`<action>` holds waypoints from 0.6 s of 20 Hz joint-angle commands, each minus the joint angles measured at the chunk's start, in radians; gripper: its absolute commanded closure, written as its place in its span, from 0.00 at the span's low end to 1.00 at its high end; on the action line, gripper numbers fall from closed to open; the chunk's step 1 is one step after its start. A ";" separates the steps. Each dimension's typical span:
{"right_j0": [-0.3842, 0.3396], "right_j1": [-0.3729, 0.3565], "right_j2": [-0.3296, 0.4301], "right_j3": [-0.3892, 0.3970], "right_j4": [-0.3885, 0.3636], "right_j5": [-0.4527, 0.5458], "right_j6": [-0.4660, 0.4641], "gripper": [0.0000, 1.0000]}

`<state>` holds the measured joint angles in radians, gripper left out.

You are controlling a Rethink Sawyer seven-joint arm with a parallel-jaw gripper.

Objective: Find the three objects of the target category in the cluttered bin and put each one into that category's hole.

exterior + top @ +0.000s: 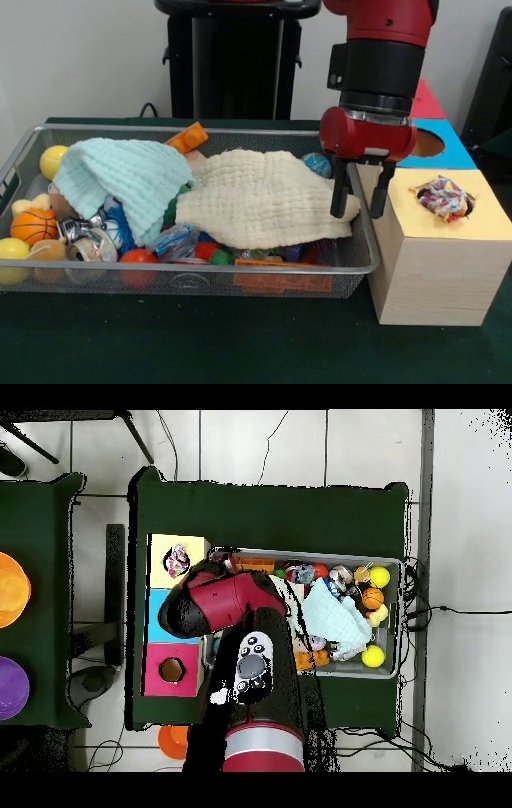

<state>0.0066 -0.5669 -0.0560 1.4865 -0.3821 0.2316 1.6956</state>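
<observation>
Gripper (358, 198): fingers spread apart, nothing between them; hangs over bin's end by the boxes.
Bin (200, 270): wire mesh, full of toys; cream cloth (264, 200) + mint cloth (120, 180) lie over the pile.
Crumpled patterned cloth: sits in hole of yellow-topped box (436, 264), just beside bin.
Visible balls: orange basketball (32, 226), yellow ball (54, 158).

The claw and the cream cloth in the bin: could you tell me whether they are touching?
Cannot tell. In the front view the open, empty claw overlaps the cream cloth's edge, with no gap visible and depth unclear; overhead, the arm hides it.
</observation>
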 commanded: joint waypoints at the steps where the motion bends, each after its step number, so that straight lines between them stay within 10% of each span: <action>1: 0.047 -0.004 0.006 -0.001 -0.093 0.220 -0.091 0.00; 12: 0.033 -0.052 0.101 0.002 -0.060 0.322 -0.072 0.00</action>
<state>0.0649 -0.6101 -0.0547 1.4720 -0.4301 0.4478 1.6956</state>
